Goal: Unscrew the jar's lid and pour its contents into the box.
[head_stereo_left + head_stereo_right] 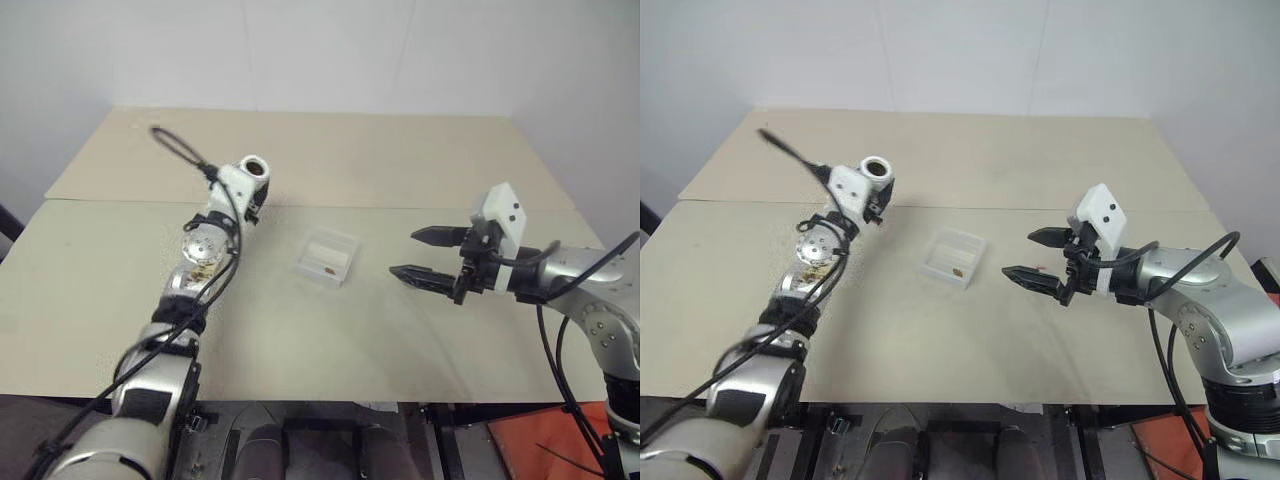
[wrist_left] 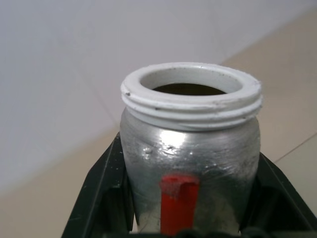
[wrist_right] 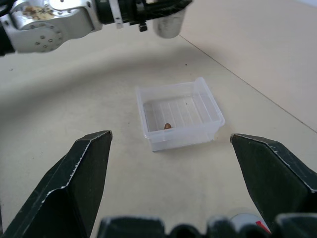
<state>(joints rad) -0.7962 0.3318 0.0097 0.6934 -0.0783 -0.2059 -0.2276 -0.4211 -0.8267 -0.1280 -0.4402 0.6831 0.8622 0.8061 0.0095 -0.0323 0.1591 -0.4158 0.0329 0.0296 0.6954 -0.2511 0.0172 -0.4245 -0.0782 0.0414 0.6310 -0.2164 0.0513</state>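
The left gripper [image 1: 250, 185] clamps the open jar [image 2: 190, 148] upright, up and to the left of the box [image 1: 328, 256]. The right gripper [image 1: 432, 254] hangs spread and empty beside the box. To pour well, centre the mouth over the box before tipping.

Bare lab test area: plain beige table [image 1: 400, 330] against blank white wall [image 1: 400, 50].

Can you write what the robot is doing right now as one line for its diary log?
left gripper: shut on jar, lid off, upright, held up | right gripper: open, empty | box: on table, brown bit inside
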